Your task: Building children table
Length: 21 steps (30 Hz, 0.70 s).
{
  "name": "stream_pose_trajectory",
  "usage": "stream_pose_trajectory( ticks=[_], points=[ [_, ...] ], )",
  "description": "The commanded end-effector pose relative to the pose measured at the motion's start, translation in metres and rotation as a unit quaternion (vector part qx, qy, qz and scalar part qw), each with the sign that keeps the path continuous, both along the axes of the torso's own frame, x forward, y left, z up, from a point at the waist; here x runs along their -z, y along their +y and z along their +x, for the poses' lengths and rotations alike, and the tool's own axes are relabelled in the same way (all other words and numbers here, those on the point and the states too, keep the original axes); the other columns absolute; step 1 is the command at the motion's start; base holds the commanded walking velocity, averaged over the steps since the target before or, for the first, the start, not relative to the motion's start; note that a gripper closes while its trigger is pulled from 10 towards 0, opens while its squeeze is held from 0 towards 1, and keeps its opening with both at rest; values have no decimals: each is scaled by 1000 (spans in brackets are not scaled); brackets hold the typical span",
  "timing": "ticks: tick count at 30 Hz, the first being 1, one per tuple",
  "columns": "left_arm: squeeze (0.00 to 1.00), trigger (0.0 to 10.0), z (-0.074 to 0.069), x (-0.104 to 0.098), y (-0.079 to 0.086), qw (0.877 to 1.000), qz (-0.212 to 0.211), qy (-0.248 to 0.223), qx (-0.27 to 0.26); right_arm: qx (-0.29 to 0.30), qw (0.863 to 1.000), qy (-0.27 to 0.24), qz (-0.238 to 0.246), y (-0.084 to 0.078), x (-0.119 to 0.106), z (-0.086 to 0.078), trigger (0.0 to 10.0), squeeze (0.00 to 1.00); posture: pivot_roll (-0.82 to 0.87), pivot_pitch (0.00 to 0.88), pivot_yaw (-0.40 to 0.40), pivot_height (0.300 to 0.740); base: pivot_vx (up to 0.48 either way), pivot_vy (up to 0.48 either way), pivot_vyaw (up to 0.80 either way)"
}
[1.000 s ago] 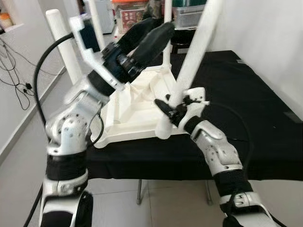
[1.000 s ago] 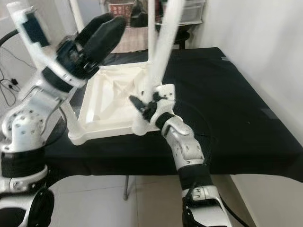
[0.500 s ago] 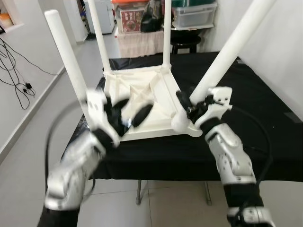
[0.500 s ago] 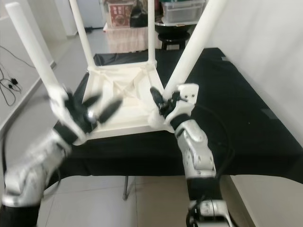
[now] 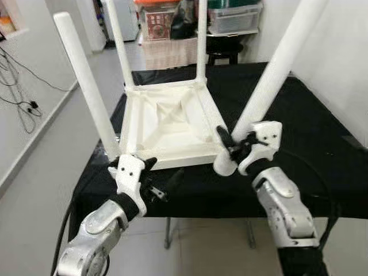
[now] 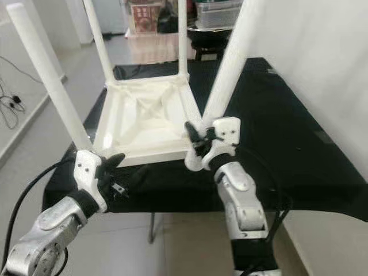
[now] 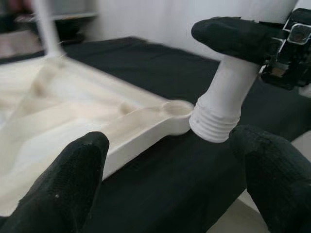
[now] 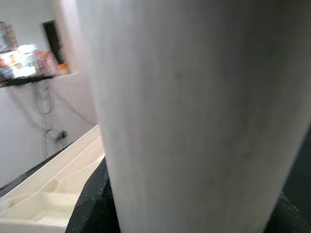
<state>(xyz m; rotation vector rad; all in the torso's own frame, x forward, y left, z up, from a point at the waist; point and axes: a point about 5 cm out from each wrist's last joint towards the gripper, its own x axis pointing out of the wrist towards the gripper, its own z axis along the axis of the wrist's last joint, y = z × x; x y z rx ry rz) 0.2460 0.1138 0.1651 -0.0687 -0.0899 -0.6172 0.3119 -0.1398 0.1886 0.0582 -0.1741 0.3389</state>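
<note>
A white children's table top (image 5: 167, 123) lies upside down on a black-covered table (image 5: 310, 126). Three white legs stand up from it, one at the front left (image 5: 86, 86) and two at the back (image 5: 201, 40). My right gripper (image 5: 233, 146) is shut on the fourth leg (image 5: 276, 69), which leans to the right. Its threaded end (image 7: 216, 124) hangs just beside the empty front-right corner socket (image 7: 177, 108), apart from it. My left gripper (image 5: 162, 172) is open and empty, low in front of the top's front edge.
Storage boxes (image 5: 233, 20) and a dark stool (image 5: 221, 52) stand behind the table. Cables (image 5: 26, 106) hang on the wall at the left. A white wall (image 5: 345, 57) runs close along the right. The black cloth's front edge (image 5: 201, 204) is near my arms.
My left arm has dropped from high above the table top to below its front edge, its gripper open. The right gripper still holds the leg, its threaded end now beside the corner socket.
</note>
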Motion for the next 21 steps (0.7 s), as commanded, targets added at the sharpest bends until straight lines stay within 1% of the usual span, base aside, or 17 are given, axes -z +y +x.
stream_pose_trajectory(
  ticks=[1,2,5,8,9,11,12,13,14,20,21],
  points=[
    [0,10000,0,1,1,1000,10,-7,-12,-3,1000,-17,-2,5,-7,-2,10000,0,-74,0,58,740,341,0,0],
    [0,10000,0,1,1,1000,10,-7,-12,-3,1000,-17,-2,5,-7,-2,10000,0,-74,0,58,740,341,0,0],
    [0,10000,1,2,1,1000,15,-12,-16,-8,1000,-14,1,9,-7,-1,10000,0,-74,0,55,740,370,0,-650],
    [0,10000,1,2,1,1000,17,-14,-19,-11,1000,-15,-2,11,-8,0,10000,0,-71,0,55,740,371,0,0],
    [0,10000,1,2,1,1000,16,-15,-20,-18,1000,-21,-3,13,-10,0,10000,0,-71,0,56,740,375,0,0],
    [0,10000,0,2,1,1000,16,-17,-21,-63,998,-22,9,18,-13,-4,10000,0,-70,0,58,740,371,0,0],
    [0,10000,0,2,1,999,16,-18,-22,-68,997,-27,-4,19,-14,-5,10000,0,-69,0,58,740,375,0,794],
    [0,10000,0,2,1,999,16,-18,-22,-68,997,-27,-4,19,-14,-5,10000,0,-69,0,58,740,375,0,794],
    [0,10000,0,2,1,999,18,-20,-23,-66,997,-33,-12,20,-14,-5,10000,0,-66,0,57,740,371,0,0],
    [0,10000,0,2,1,999,20,-21,-26,-70,997,-31,-6,19,-14,-5,10000,0,-66,0,58,740,368,0,0],
    [0,10000,0,2,1,999,23,-24,-28,-78,996,-30,-7,19,-15,-5,10000,0,-64,0,57,740,349,0,800]
  ],
)
